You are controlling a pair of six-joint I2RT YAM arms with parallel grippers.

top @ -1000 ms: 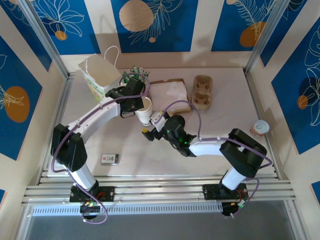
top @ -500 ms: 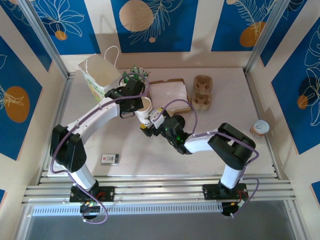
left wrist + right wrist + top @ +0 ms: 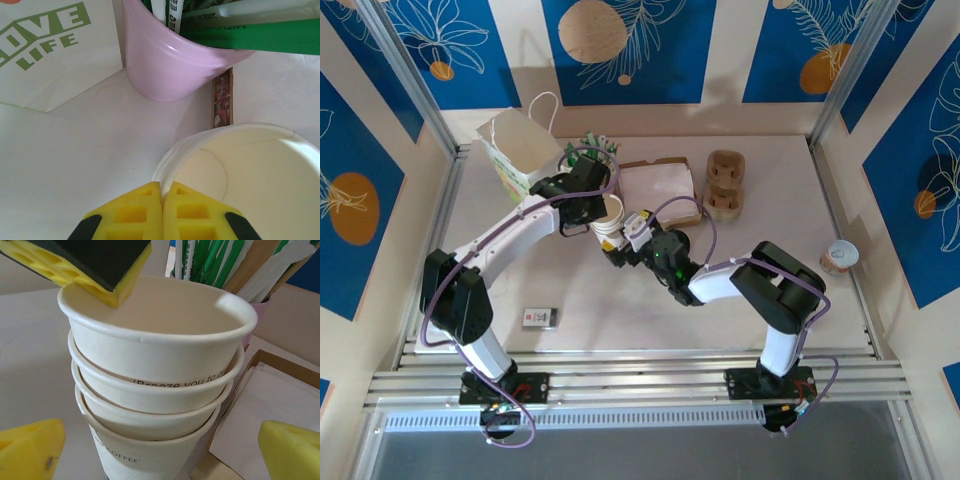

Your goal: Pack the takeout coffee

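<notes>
On the table, the right gripper, spread, has been moved around the stack of cups, whose rim is pinched by the left gripper. Separation seems prepared; the lidded coffee cannot be located.

Stacked cups are cream, the stick cup pink, fingers yellow, bag white with green lettering.

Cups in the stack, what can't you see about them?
- Bottom of the stack: right wrist view, cut off by the lower edge.
- Its printed words: right wrist view, partly covered by other cups' rims.
- Whether the left gripper pinches the top rim: left wrist view, its pads cover that spot.
</notes>
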